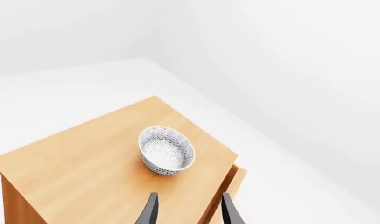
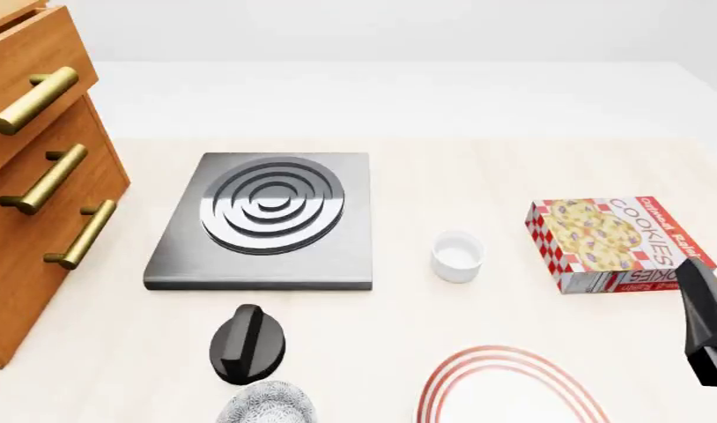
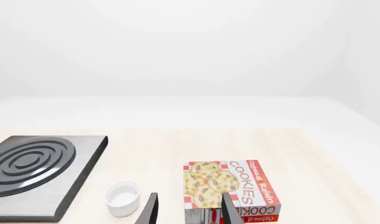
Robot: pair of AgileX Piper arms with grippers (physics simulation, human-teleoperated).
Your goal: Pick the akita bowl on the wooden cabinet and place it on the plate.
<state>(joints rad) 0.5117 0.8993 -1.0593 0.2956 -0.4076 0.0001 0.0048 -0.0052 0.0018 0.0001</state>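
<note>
The akita bowl stands upright on the flat top of the wooden cabinet, near its far corner. In the left wrist view my left gripper hovers above the cabinet top a short way from the bowl, open and holding nothing. In the front view the cabinet shows only its drawer fronts at the left edge. The plate lies at the near edge, partly cut off. My right gripper is open and empty above the table, near the cookies box.
A grey ringed stove slab lies mid-table, with a black knob-shaped object in front of it. A small white cup and a cookies box sit to the right. A second speckled bowl rests at the near edge.
</note>
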